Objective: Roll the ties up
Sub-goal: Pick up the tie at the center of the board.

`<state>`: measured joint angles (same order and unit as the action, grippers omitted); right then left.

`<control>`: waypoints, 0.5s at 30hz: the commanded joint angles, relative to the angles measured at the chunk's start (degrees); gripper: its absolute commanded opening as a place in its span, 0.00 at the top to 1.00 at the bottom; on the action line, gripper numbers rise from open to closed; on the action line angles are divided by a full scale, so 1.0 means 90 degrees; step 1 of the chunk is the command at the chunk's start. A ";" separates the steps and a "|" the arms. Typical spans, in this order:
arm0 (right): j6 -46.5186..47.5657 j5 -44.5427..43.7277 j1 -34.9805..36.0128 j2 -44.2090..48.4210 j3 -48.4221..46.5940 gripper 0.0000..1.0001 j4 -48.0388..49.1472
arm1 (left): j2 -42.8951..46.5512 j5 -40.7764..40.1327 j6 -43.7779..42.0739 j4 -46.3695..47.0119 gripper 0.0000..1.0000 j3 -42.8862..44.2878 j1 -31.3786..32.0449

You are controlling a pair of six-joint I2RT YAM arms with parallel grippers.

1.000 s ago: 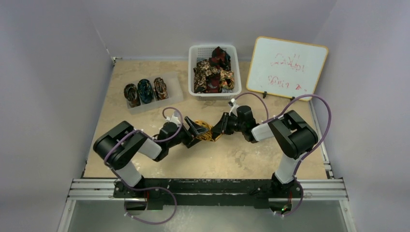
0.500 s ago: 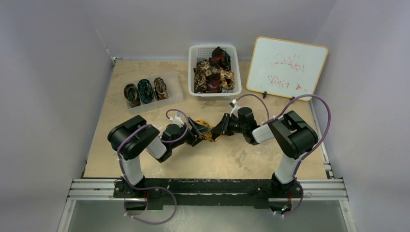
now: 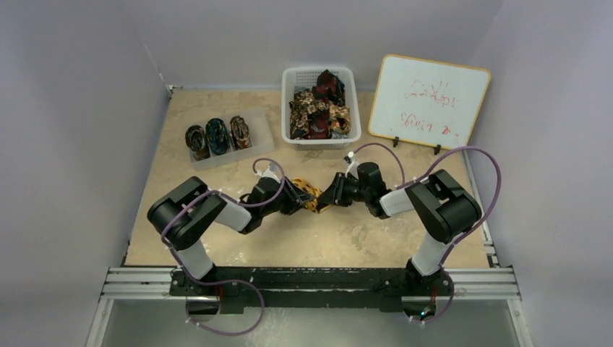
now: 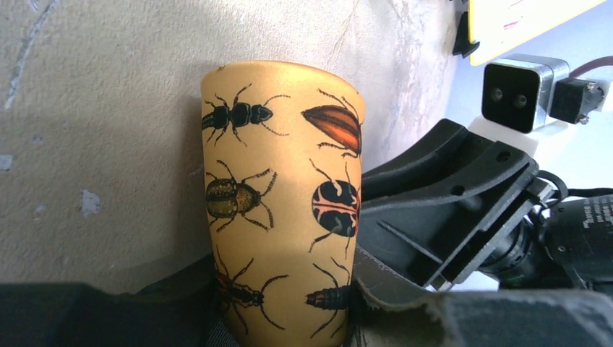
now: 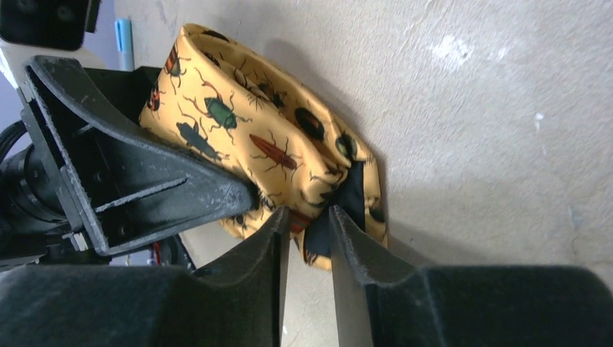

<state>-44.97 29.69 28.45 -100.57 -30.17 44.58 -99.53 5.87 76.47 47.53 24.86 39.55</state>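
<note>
Found the golden-yellow tie (image 3: 309,197) bunched on the table (image 3: 361,235), long axis running across from arm to arm. Saw the right gripper (image 5: 307,219) slightly open at its right end, dark lining showing. Saw the left gripper (image 3: 293,198) against the opposite end, equally near; could not tell whether clenched.

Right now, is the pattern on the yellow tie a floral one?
No, the yellow tie is printed with beetles and other insects, which the left wrist view shows up close.
</note>
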 commanded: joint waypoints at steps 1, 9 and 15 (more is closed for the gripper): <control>0.0141 0.0293 0.0023 0.0576 -0.0038 0.67 -0.0827 | 0.0573 -0.0396 -0.0642 -0.1340 0.67 0.0336 0.0026; 0.0404 -0.0222 -0.0286 0.1809 -0.0215 0.52 -0.1865 | 0.1394 -0.0339 -0.1784 -0.3267 0.76 0.1177 0.0021; 0.0556 -0.0409 -0.0699 0.2539 -0.0224 0.52 -0.2523 | 0.1745 -0.0462 -0.2780 -0.5177 0.85 0.2305 0.0000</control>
<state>-42.04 28.23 23.68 -81.54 -30.41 27.66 -86.78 3.09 60.07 13.47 38.26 39.77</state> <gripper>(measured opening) 0.478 0.306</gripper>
